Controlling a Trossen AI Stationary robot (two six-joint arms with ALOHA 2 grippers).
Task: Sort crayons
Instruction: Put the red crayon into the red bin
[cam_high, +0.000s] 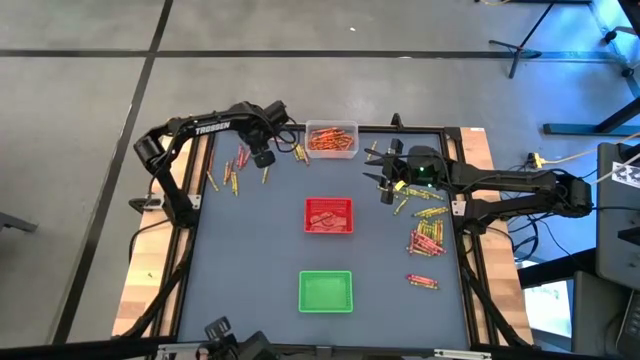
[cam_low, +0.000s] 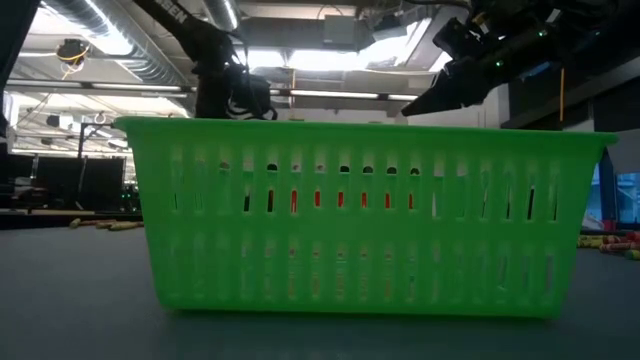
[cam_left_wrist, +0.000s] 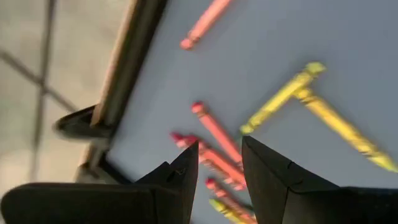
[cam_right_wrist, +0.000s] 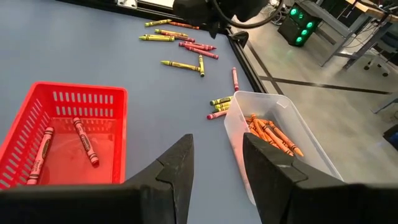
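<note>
High view, thin waxy crayons (cam_high: 427, 237), slatted red tray (cam_high: 328, 215); clear tub (cam_high: 331, 140)

From above, you look straight down on the whole tabletop (cam_high: 250, 250). At tabletop height, you face level across it, close behind the green tray (cam_low: 365, 215). The left wrist camera sits near the crayons (cam_left_wrist: 217, 134). The right wrist camera shares the red tray (cam_right_wrist: 62, 99) and clear tray (cam_right_wrist: 283, 124) with the overhead view.
</note>
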